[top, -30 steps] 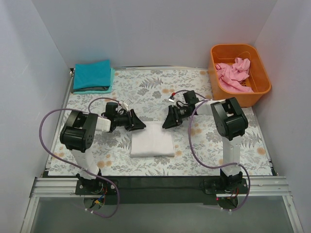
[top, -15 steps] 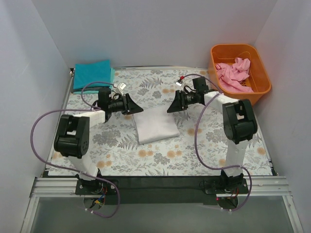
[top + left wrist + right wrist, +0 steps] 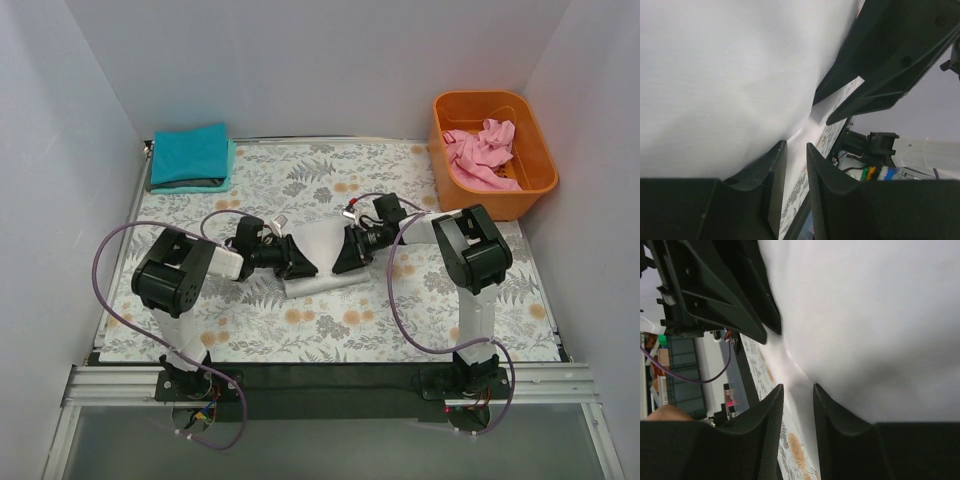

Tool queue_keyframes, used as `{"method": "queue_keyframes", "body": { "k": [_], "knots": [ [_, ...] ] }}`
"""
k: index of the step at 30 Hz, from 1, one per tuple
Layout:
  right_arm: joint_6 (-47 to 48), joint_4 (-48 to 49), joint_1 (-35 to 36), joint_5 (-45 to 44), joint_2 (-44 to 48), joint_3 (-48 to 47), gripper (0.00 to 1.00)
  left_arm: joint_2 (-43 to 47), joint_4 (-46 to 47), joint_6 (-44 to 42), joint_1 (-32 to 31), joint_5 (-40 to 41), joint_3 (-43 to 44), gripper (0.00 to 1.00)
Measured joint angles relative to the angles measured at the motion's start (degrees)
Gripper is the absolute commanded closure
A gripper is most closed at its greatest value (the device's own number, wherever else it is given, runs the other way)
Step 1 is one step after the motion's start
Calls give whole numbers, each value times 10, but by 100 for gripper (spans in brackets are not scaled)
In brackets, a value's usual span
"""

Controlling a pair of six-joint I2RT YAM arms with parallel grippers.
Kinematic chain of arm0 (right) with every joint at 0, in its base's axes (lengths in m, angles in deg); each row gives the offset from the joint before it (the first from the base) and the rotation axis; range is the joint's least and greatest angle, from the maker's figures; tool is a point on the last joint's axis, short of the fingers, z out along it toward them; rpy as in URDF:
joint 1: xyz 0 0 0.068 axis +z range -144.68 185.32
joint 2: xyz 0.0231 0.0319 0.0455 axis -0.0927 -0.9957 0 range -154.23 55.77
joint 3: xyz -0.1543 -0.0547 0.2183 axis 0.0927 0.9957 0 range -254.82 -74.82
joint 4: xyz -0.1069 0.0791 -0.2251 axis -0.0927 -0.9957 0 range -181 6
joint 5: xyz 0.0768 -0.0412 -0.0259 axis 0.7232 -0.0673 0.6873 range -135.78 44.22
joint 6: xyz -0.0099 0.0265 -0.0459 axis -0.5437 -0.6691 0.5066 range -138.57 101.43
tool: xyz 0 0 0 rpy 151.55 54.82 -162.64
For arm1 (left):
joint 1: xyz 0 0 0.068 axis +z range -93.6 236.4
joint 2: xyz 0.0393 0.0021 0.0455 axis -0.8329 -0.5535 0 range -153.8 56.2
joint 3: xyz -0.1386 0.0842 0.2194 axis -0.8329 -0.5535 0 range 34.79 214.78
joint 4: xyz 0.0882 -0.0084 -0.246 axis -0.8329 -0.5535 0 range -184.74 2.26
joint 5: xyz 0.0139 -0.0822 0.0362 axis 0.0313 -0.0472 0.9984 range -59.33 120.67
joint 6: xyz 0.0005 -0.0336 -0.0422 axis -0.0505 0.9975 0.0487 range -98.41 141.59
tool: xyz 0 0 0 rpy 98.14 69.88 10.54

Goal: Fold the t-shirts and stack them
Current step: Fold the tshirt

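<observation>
Flanking the folded white shirt [image 3: 318,258] mid-table, the left gripper [image 3: 296,262] and right gripper [image 3: 346,254] are part open over its lower middle — no cloth pinched between either pair of narrowed fingers — while the teal shirt [image 3: 190,155] is waiting far-left, nearer the left arm.

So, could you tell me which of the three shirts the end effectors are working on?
The white shirt, mid-table between both end effectors. The teal shirt lies folded at the far left corner, and the pink shirt is crumpled in the orange tub.

White t-shirt [image 3: 322,250], teal t-shirt [image 3: 189,155], pink t-shirt [image 3: 481,150] (orange tub [image 3: 535,165]), seemingly floral tablecloth [image 3: 300,180].
</observation>
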Motion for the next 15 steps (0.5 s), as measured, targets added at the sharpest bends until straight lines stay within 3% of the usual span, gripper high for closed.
{"method": "queue_keyframes", "body": {
  "k": [9,15],
  "knots": [
    [7,-2,-29,14,-23,18,70,-34,-115,-117,84,-3,57,77],
    [6,-6,-22,17,78,28,68,59,-131,-147,88,-35,41,75]
  ]
}}
